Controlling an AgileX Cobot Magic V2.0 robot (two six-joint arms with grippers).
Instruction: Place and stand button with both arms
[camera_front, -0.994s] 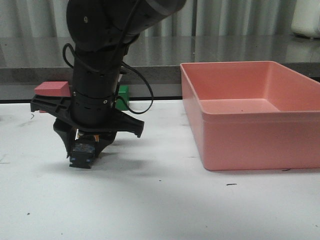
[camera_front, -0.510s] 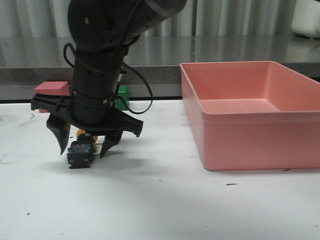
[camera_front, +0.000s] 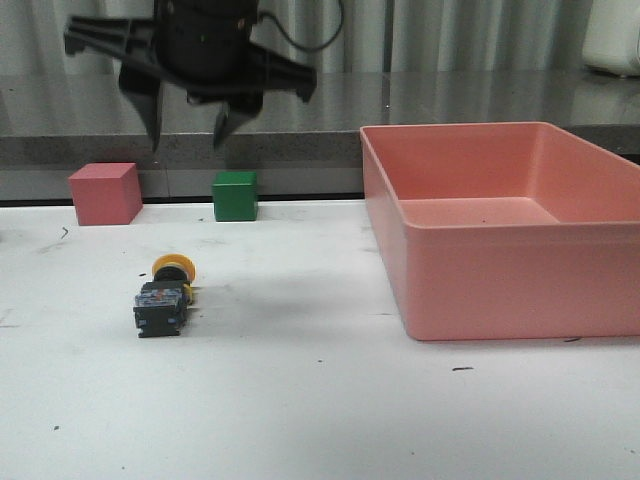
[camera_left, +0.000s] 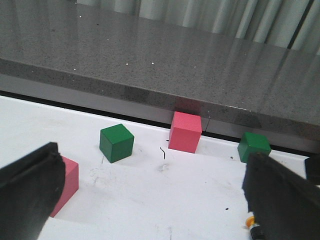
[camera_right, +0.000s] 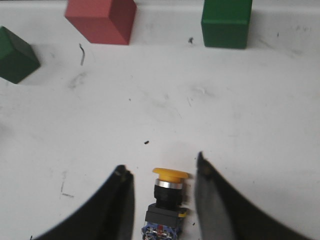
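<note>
The button lies on its side on the white table, its yellow cap pointing away and its dark base with blue bits toward the camera. My right gripper hangs high above it, open and empty. In the right wrist view the button shows far below, between the spread fingers of the right gripper. My left gripper is wide open and empty. It is out of the front view. A sliver of the button shows beside its finger.
A red cube and a green cube stand behind the button at the table's back edge. A large pink bin stands at the right. The left wrist view shows another green cube and a pink cube further left.
My right gripper was shut on the button at the table. It opened, let go, and rose high above it. The button stays lying on its side.
</note>
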